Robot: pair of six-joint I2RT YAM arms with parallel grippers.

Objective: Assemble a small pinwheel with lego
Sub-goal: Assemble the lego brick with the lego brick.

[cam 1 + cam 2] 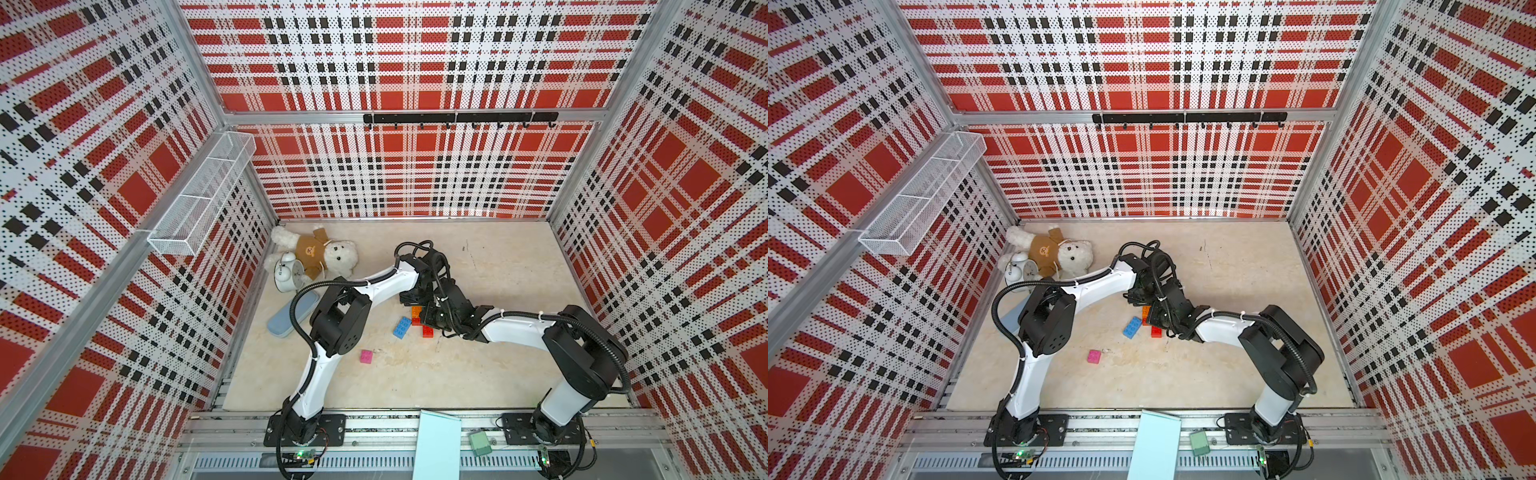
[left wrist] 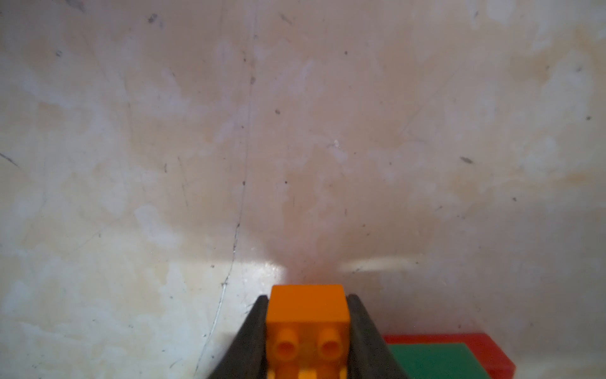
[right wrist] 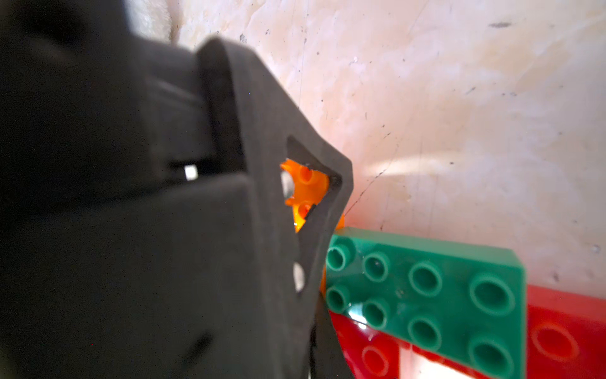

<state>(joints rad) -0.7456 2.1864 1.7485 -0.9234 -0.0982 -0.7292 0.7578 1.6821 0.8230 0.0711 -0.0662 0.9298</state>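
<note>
We see the left hand (image 2: 308, 298) closed partway on the orange brick (image 2: 307, 331), with 1 black finger (image 2: 252, 331) against each side. Its studded face is turned toward the wrist camera and a plain face points away toward the table (image 2: 295, 147). The frame edge cuts the brick off, so we cannot tell its long axis. Just beside it the green brick (image 3: 426, 288) lies flat with its studs up, in 2 rows of 4. It is stacked on the red bricks (image 3: 564, 334), and 1 short end points at the orange brick and the left hand's finger. In both top views this stack sits mid-table under the 2 wrists, with only some orange (image 1: 417, 311) and red (image 1: 1156, 331) showing. The right hand (image 1: 432, 318) is down at the stack with its jaws fully closed, and we cannot tell whether it grips anything. The blue brick (image 1: 402, 327) lies flat just left of the stack, its long axis running diagonally from near-left to far-right. The pink square brick (image 1: 366, 356) lies alone nearer the front edge. A white mesh basket (image 1: 203, 195) with 3 compartments hangs on the left wall, and every brick we can see is on the table.
</note>
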